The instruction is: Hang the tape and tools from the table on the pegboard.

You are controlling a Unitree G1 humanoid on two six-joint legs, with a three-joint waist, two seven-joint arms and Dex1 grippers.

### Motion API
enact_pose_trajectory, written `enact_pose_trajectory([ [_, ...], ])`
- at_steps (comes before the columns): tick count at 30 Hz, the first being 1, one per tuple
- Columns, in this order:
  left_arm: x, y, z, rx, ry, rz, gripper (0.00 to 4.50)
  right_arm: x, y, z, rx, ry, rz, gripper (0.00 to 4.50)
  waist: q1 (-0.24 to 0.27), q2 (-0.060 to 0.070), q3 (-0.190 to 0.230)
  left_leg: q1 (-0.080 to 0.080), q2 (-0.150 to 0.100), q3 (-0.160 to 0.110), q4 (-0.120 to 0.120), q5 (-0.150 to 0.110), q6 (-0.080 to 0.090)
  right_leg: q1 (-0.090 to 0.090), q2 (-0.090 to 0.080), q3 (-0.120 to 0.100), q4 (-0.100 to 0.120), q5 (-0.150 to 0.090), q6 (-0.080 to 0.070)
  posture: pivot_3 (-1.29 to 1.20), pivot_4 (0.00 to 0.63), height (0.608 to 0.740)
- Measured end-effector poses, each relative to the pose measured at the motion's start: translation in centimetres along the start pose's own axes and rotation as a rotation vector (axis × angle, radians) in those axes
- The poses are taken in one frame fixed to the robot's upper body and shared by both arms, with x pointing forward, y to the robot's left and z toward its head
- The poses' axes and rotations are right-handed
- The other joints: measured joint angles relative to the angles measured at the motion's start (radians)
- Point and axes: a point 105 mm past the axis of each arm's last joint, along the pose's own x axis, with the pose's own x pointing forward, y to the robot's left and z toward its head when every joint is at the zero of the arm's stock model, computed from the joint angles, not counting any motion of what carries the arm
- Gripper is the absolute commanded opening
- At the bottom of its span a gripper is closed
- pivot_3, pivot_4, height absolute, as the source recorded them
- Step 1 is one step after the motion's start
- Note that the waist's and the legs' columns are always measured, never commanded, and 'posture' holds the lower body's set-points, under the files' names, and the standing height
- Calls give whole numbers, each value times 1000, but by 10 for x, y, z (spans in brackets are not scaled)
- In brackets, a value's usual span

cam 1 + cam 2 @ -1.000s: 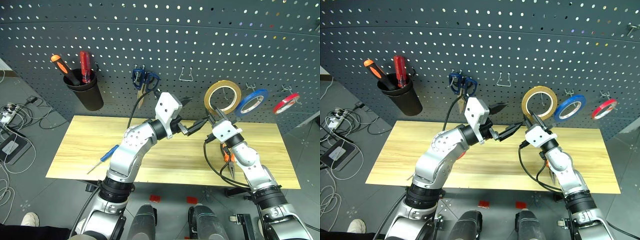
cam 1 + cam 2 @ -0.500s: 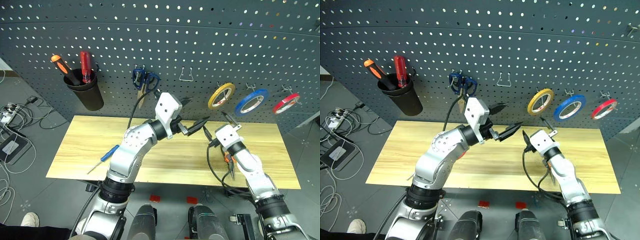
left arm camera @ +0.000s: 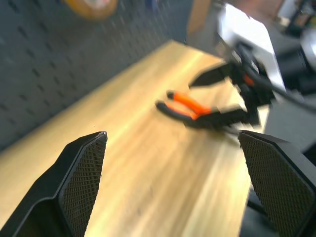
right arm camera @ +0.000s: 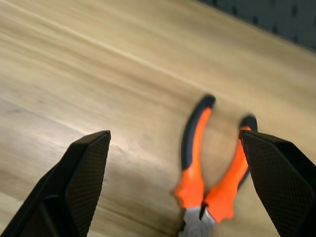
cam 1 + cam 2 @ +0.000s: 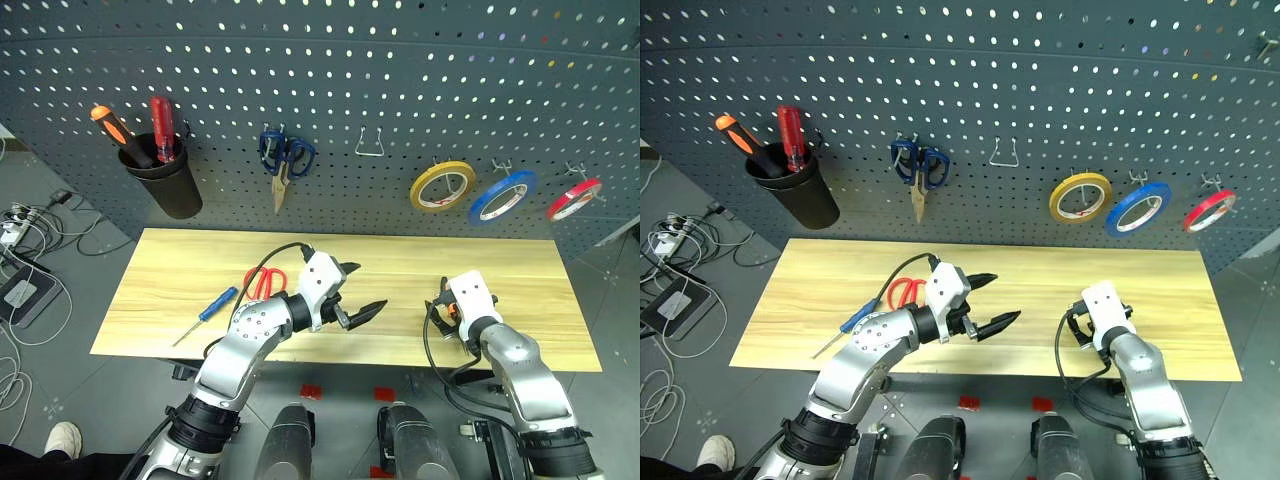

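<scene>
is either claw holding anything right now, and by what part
Nothing is held. The left claw is open above the table, and the right claw is open over the pliers, not touching them.

On the pegboard (image 5: pixel 330 90): three tape rolls (image 5: pixel 441 186), one pair of scissors (image 5: pixel 283 160); at its left, one cup (image 5: pixel 162 176) holding two screwdrivers (image 5: pixel 160 128).

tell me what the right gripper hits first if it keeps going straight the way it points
Most likely the pliers lying on the table. The open right gripper points down at them, handles toward it, though the depth between them is hard to judge.
</scene>
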Motion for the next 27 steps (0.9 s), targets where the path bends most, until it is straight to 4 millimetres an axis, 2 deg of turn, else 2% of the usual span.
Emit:
enact_pose_trajectory([
  [6,8,-9,3,18,-14,-67,4500,3,-25,10,73,50,-98,4456,-8,0,45,0,1,0,0,0,0,-1,0,0,1,0,0,14,449,740],
  [8,12,-10,5,24,-24,-76,4500,4,-29,8,73,69,-118,4456,-8,0,55,-1,1,0,0,0,0,-1,0,0,1,0,0,17,456,740],
  [19,14,-16,6,25,-29,-101,4500,8,-28,0,178,143,-137,4456,-16,0,95,-1,1,0,-1,0,0,-2,0,1,1,0,0,42,465,740],
  [27,13,-17,8,24,-26,-103,4500,19,-37,10,250,144,-140,4456,-18,-2,99,-1,1,-1,-2,0,0,-2,0,1,0,0,1,53,460,740],
])
